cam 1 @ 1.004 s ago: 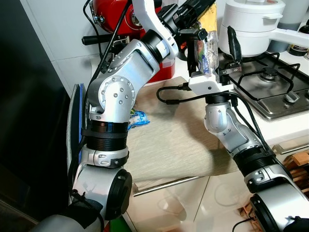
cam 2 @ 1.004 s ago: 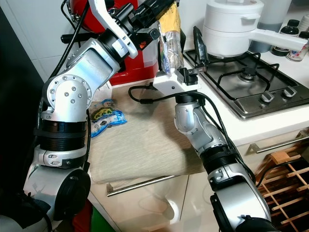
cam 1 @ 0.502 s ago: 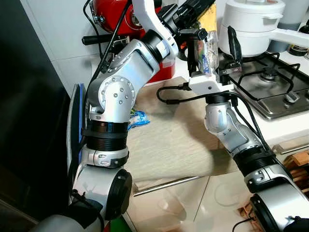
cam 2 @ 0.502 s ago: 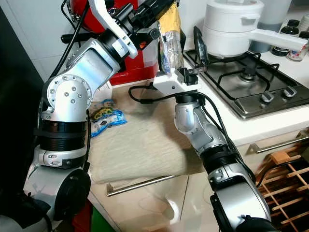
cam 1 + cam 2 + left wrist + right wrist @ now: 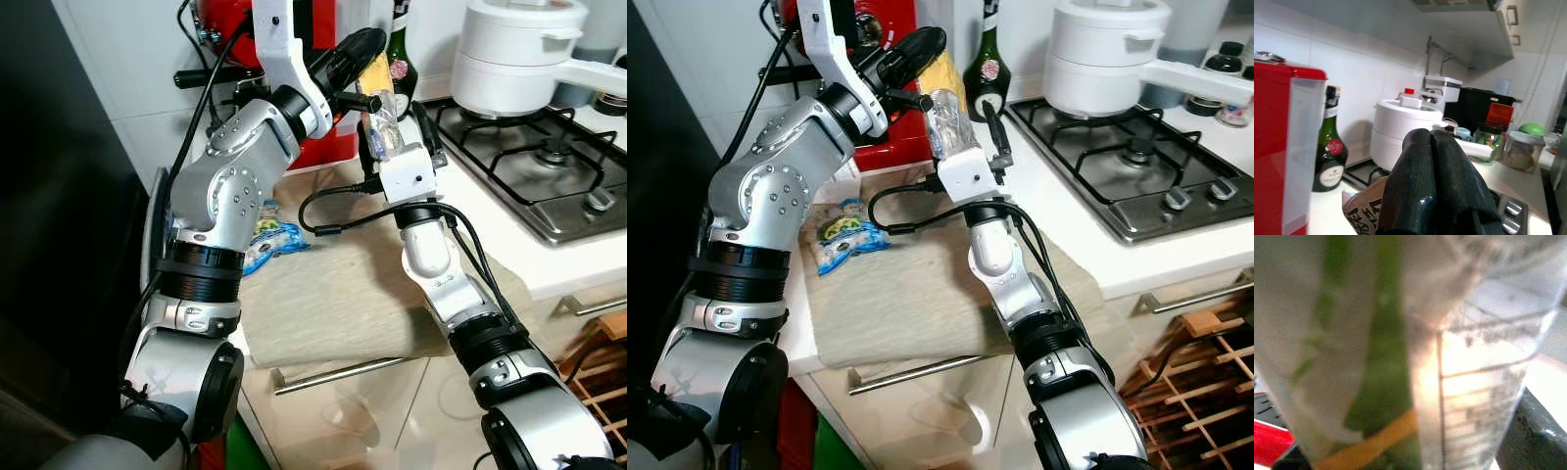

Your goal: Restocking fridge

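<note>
Both tools meet above the tabletop (image 5: 549, 259), just in front of the red appliance (image 5: 884, 69). Left tool (image 5: 361, 61) has its two black fingers pressed together, as the left wrist view shows, pinching the yellow top edge of the packet (image 5: 945, 113). Right tool (image 5: 965, 122) points upward with the packet standing between its fingers (image 5: 993, 127); whether they press on it I cannot tell.

Room is tight toward the red appliance, which stands directly behind the tools, with a green bottle (image 5: 981, 76) beside it. Farther from the red appliance lie the gas hob (image 5: 534, 176) and the white pot (image 5: 517, 54), well apart from the tools. In front of the red appliance a beige cloth (image 5: 333, 308) covers the tabletop up to its front edge, with a small colourful bag (image 5: 844, 235) lying at the cloth's edge under the left arm.

Upright between the tools, the packet is clear plastic with printed text, yellow at the top and green inside in the right wrist view.

Compared with a second ago, both arms have moved; the green bottle has come into sight, and the packet is still held up between the two tools.
</note>
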Tool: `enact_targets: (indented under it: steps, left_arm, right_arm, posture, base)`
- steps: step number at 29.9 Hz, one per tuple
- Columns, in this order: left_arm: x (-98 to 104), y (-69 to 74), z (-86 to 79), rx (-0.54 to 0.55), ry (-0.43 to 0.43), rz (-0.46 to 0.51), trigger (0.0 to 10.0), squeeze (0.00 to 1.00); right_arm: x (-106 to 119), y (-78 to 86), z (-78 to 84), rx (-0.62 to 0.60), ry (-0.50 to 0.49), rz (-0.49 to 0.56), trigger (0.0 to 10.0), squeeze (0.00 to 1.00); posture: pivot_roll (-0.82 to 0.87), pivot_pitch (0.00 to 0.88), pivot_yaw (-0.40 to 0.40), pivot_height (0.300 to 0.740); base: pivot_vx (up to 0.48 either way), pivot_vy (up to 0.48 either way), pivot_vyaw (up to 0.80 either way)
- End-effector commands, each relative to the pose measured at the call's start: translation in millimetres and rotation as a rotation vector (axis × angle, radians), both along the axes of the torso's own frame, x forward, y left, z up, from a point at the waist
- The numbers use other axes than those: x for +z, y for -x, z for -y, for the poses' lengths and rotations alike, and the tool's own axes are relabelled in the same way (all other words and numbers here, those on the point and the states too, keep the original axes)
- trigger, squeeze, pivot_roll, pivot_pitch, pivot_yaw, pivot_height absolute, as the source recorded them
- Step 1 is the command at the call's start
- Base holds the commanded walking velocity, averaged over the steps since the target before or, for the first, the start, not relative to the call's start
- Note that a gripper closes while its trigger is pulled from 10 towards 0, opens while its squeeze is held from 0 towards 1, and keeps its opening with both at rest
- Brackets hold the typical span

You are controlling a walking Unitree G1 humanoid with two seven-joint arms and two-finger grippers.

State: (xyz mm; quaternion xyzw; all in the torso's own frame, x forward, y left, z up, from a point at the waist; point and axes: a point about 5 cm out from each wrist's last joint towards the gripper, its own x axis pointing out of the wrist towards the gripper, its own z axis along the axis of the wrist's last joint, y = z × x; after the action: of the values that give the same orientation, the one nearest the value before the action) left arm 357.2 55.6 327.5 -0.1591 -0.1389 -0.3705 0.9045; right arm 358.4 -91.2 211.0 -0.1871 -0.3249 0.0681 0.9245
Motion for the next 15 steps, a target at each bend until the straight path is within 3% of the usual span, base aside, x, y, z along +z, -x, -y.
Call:
enact_targets:
  steps: [1,7,15]
  left_arm:
    - [0,-1.6,-3.1,0.015,0.01,-0.008,10.0,0.0]
    - [-4,-5.3,-2.1,0.027,-0.002,-0.037,10.0,0.0]
    - [-21,-13.2,-7.2,0.136,-0.168,-0.026,10.0,0.0]
  right_arm:
    - [4,0.2,0.3,0.008,-0.015,0.003,0.0,0.0]
    - [3,-1.0,0.8,0.035,-0.031,-0.032,0.0,0.0]
    - [0,-2.2,1.7,0.049,-0.049,-0.072,0.0,0.0]
  posture:
    - [-0.16,0.0,0.087,0.74]
    - [-0.16,0.0,0.087,0.74]
    - [-0.16,0.0,0.089,0.74]
  base:
    - [0.0,0.0,0.0]
    - [0.0,0.0,0.0]
    - [0.0,0.0,0.0]
